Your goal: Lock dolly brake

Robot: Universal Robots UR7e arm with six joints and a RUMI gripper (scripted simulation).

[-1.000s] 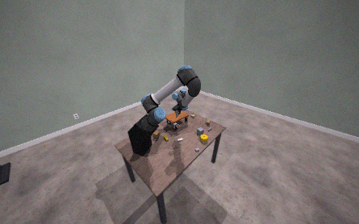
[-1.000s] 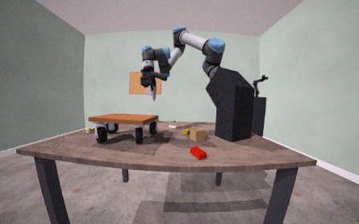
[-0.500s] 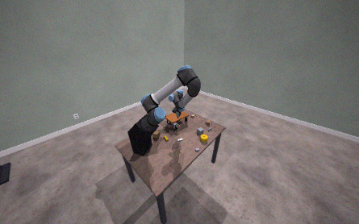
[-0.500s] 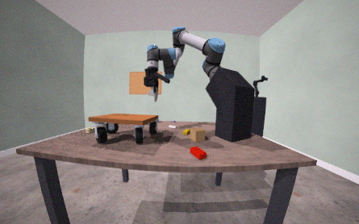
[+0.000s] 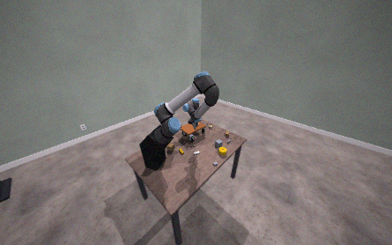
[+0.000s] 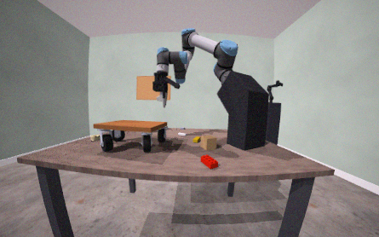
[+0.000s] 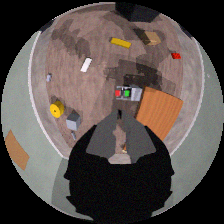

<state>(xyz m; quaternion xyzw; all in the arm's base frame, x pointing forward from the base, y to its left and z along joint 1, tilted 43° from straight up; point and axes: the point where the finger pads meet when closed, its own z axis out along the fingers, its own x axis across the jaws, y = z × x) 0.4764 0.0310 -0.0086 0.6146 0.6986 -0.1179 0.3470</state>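
The dolly (image 6: 129,125) has an orange wooden deck and black caster wheels and stands on the table; it also shows in the top view (image 5: 192,129) and in the wrist view (image 7: 158,111). In the wrist view the brake pedal (image 7: 123,93) shows a red end on the left and a green end on the right, beside the deck's corner. My gripper (image 6: 163,102) is shut and empty. It points down and hangs well above the dolly's far right corner; it also shows in the wrist view (image 7: 122,145).
Small objects lie on the table: a red brick (image 6: 209,161), a tan block (image 6: 209,141), a yellow piece (image 6: 197,139), a yellow ring (image 5: 223,151), a grey cube (image 5: 218,143). The robot's black base (image 6: 244,111) stands at the right.
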